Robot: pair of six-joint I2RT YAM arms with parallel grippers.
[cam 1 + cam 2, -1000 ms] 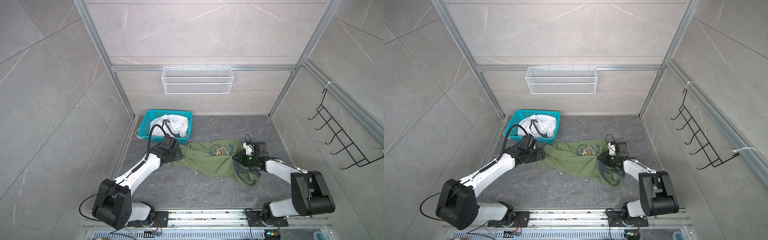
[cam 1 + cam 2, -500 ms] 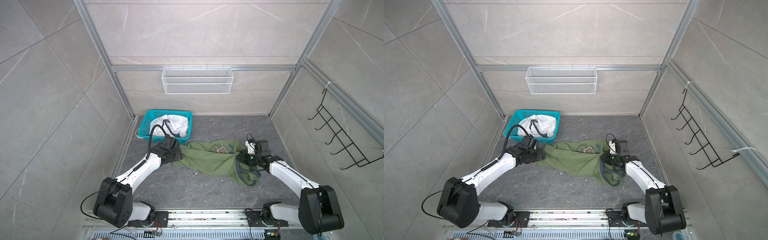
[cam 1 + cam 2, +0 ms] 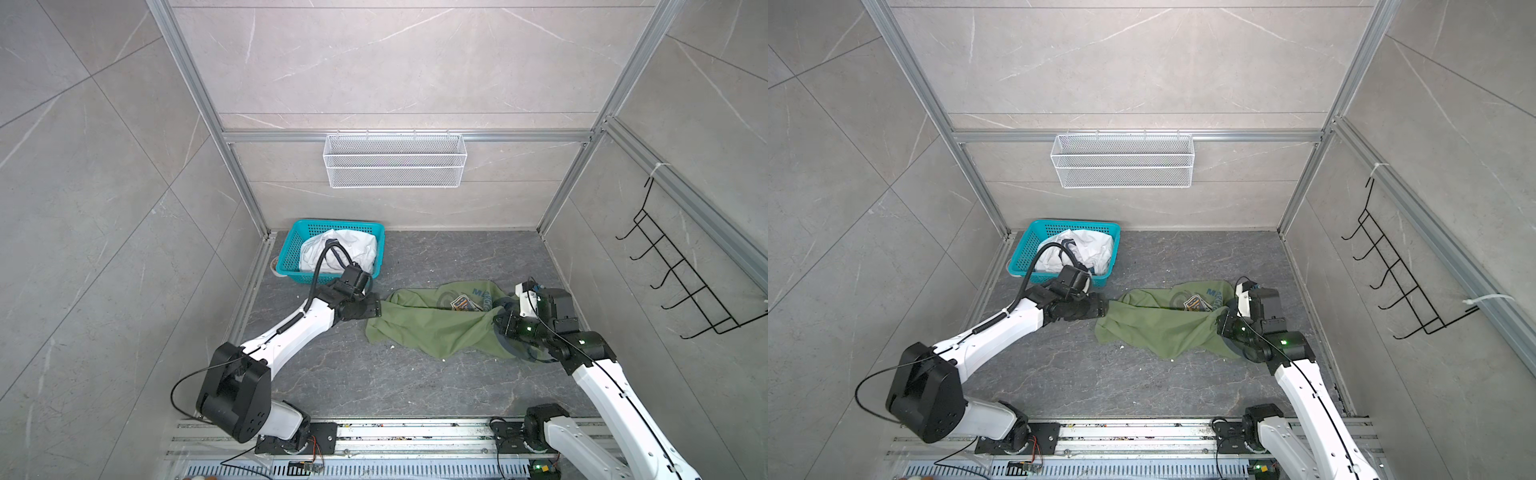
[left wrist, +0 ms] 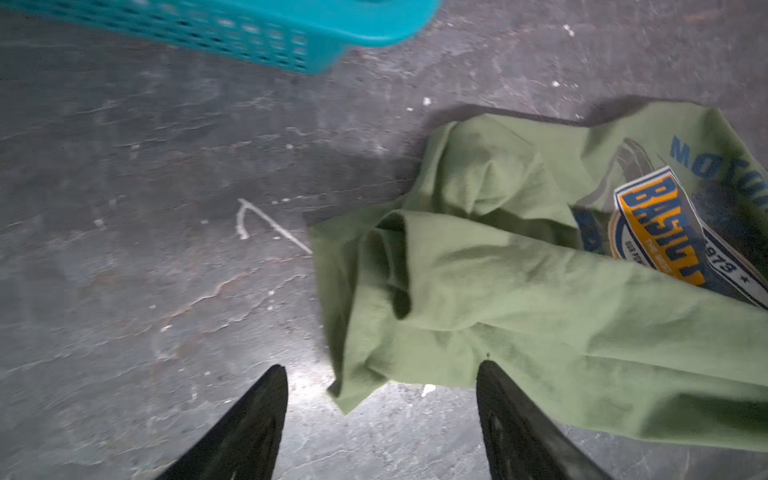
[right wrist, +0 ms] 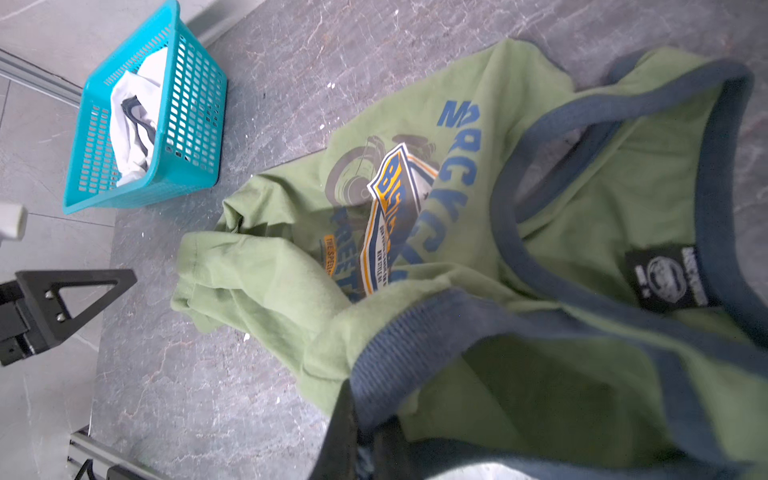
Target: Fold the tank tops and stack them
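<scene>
The olive green tank top [image 3: 432,328] [image 3: 1158,328] lies crumpled on the dark floor, chest graphic facing up. My right gripper [image 5: 365,432] is shut on its grey-trimmed opening at the right end [image 3: 500,326], and that cloth is bunched and raised there. At the shirt's left edge my left gripper [image 4: 380,374] [image 3: 374,309] stands open and low. A green corner lies between its fingers [image 4: 266,407], untouched. The white tank top [image 3: 345,249] [image 5: 133,124] sits crumpled in the teal basket.
The teal basket [image 3: 291,253] [image 3: 1023,253] stands at the back left corner, close behind my left arm. A white wire shelf [image 3: 395,166] hangs on the back wall and black hooks [image 3: 681,282] on the right wall. Small white crumbs dot the floor.
My right gripper has shut on the green top's grey trim and drawn it slightly to the right as the arm swung outward. The left gripper has stayed open and moved slightly to the right.
</scene>
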